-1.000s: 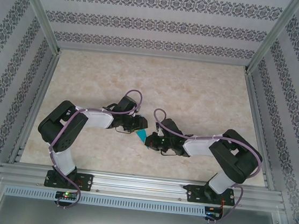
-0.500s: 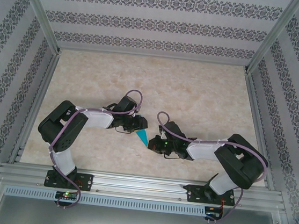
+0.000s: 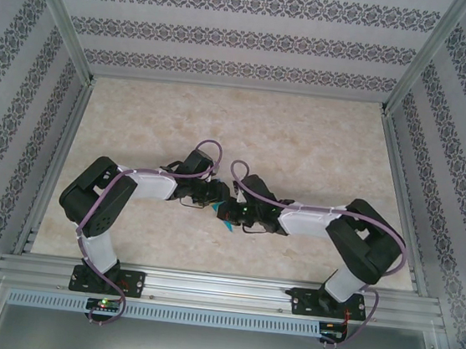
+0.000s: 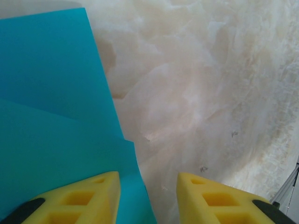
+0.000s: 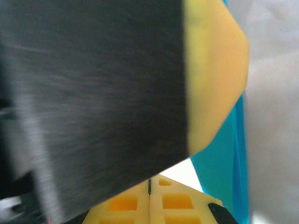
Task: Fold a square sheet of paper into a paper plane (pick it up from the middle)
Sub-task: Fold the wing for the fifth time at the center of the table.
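The teal sheet of paper (image 4: 51, 107) lies flat on the table, folded into layers with crease edges showing. My left gripper (image 4: 147, 175) is open above it: one yellow finger (image 4: 88, 196) is over the paper, the other over bare table. In the top view only a sliver of paper (image 3: 226, 218) shows between the left gripper (image 3: 216, 198) and the right gripper (image 3: 230, 214), which almost touch. My right gripper (image 5: 149, 179) is shut, with nothing seen between its fingers. The left gripper's black body and yellow finger (image 5: 215, 70) loom right in front of it, with the paper (image 5: 224, 154) to the right.
The marbled table (image 3: 304, 140) stretches free beyond both grippers. Aluminium rails (image 3: 211, 290) line the near edge and the sides, and patterned walls enclose the cell.
The right arm drew back to the right, then swung left against the left gripper, covering most of the paper. The left arm has stayed still.
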